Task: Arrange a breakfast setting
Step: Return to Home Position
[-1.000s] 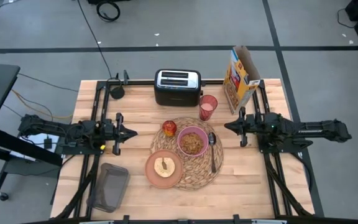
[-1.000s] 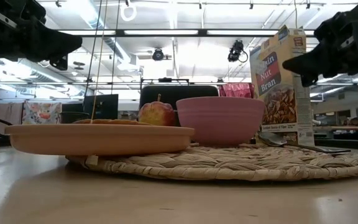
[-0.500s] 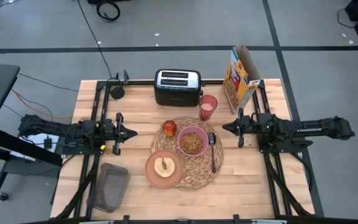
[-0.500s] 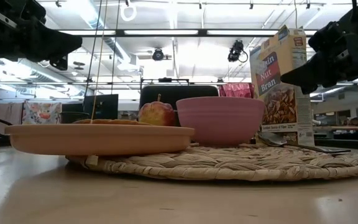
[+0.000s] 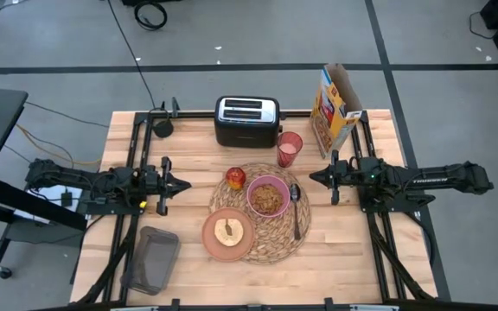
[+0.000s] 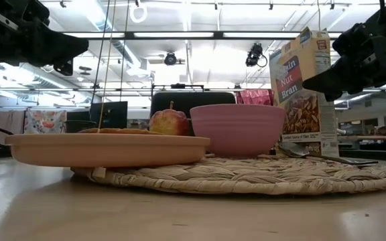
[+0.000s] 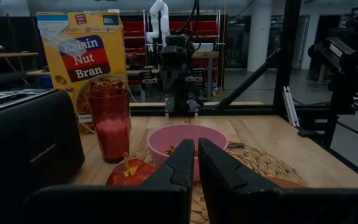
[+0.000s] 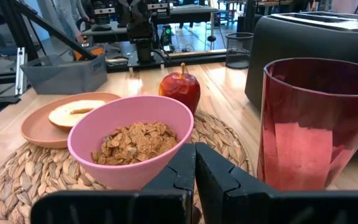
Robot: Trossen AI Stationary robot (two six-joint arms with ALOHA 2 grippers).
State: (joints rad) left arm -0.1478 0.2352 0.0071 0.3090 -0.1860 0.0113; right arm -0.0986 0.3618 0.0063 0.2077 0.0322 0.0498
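Observation:
The round straw placemat (image 5: 275, 238) lies mid-table. On it stand the pink bowl (image 5: 268, 197) with cereal and the metal spoon (image 5: 296, 209) to the bowl's right. The red apple (image 5: 236, 178) sits on the mat's far-left edge. The salmon-brown plate (image 5: 227, 234), bearing a piece of bread, overlaps the mat's near-left rim. The pink tumbler (image 5: 289, 149) stands on the wood just beyond the mat. My left gripper (image 5: 187, 183) hovers left of the mat, shut and holding nothing (image 7: 196, 155). My right gripper (image 5: 311, 177) hovers right of it, also shut with nothing in it (image 8: 195, 155).
A black toaster (image 5: 246, 120) stands at the far edge, a yellow cereal box (image 5: 335, 108) at the far right. A grey bin (image 5: 151, 259) sits near the table's near-left corner. Bare wood lies along the near edge.
My right gripper has tipped slightly downward, its tip sinking a little toward the table and edging toward the placemat; it stays shut. Nothing on the table has moved.

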